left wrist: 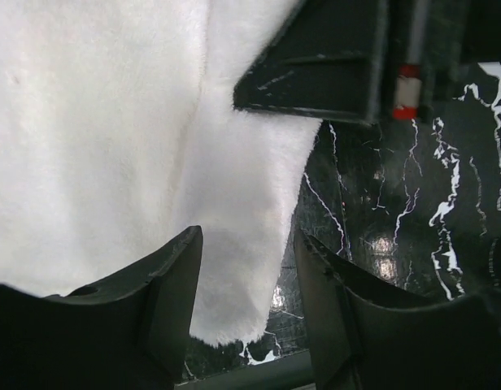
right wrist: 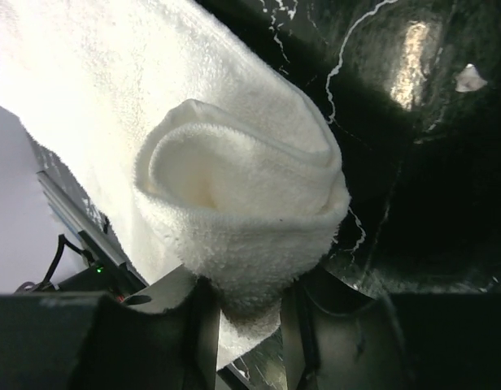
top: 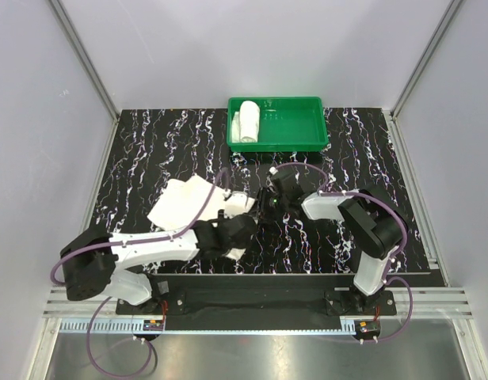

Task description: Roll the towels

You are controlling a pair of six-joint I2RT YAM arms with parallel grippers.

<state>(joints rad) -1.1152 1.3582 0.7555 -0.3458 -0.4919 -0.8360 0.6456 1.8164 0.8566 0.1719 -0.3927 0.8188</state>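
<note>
A white towel (top: 181, 202) lies spread on the dark marbled table left of centre. Its right end is curled into a partial roll (right wrist: 234, 187). My right gripper (right wrist: 249, 288) is shut on that rolled end and shows at the table's middle in the top view (top: 264, 204). My left gripper (left wrist: 249, 236) is open just over the towel's edge (left wrist: 112, 122), with a flap of cloth lying between its fingers, untouched. It sits next to the right gripper in the top view (top: 242, 224). A second white towel (top: 248, 120), rolled, lies in the green tray.
The green plastic tray (top: 295, 127) stands at the back centre of the table. The right gripper's black finger (left wrist: 332, 65) crosses the top of the left wrist view. White walls enclose the table on three sides.
</note>
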